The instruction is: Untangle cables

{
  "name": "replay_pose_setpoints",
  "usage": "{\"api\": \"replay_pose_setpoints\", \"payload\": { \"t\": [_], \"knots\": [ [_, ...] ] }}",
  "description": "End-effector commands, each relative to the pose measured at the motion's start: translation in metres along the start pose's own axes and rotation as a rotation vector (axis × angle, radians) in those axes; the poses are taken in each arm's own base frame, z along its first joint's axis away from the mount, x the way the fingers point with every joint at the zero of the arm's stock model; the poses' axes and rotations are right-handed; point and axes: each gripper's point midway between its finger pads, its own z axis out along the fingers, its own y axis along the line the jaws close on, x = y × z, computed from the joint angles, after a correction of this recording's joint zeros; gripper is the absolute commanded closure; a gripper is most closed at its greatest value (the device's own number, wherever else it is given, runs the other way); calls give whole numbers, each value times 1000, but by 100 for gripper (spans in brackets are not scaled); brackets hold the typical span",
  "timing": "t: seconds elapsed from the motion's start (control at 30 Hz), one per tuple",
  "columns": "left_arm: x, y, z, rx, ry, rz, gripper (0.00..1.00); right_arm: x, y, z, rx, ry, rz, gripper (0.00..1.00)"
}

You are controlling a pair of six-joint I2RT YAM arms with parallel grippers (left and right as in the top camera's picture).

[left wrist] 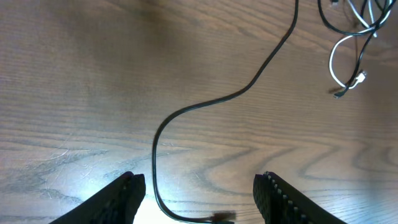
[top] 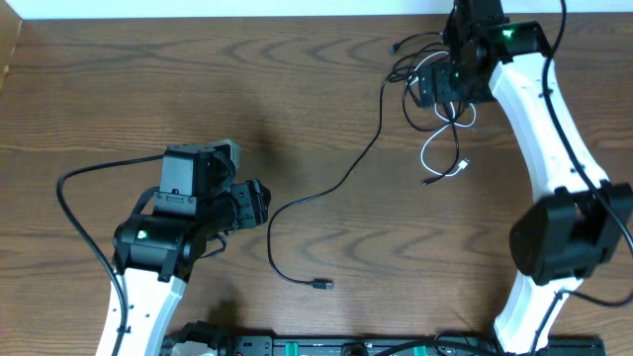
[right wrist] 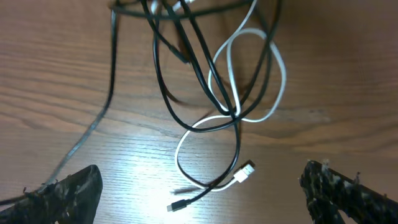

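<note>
A long black cable [top: 341, 183] runs from the tangle at the back right down to a plug [top: 321, 285] near the front middle; it also shows in the left wrist view [left wrist: 211, 104]. A white cable [top: 442, 143] and black cables [top: 415, 61] lie looped together at the back right. In the right wrist view the white cable [right wrist: 273, 68] crosses the black cables [right wrist: 199, 62], with a white plug [right wrist: 247, 170] and a black plug [right wrist: 177, 205] lying close. My right gripper [right wrist: 199, 196] is open above the tangle. My left gripper [left wrist: 199, 199] is open over the long cable's plug end.
The wooden table [top: 198, 89] ends at a pale wall edge at the back. A black bar with cabling [top: 326, 346] lies along the front edge. The right arm [top: 539, 138] stretches along the right side.
</note>
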Motion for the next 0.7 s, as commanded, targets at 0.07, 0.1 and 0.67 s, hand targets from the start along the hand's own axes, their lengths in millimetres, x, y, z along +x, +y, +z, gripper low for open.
{"api": "replay_pose_setpoints", "payload": {
  "t": [0.07,0.1,0.67],
  "knots": [
    [-1,4,4,-18,15,13,38,25,6,61,-40,163,-70,4],
    [-1,4,4,-18,15,14,38,27,6,68,-39,176,-70,4],
    [-1,4,4,-18,15,20,38,-13,-23,97,-12,36,-17,31]
  ]
}}
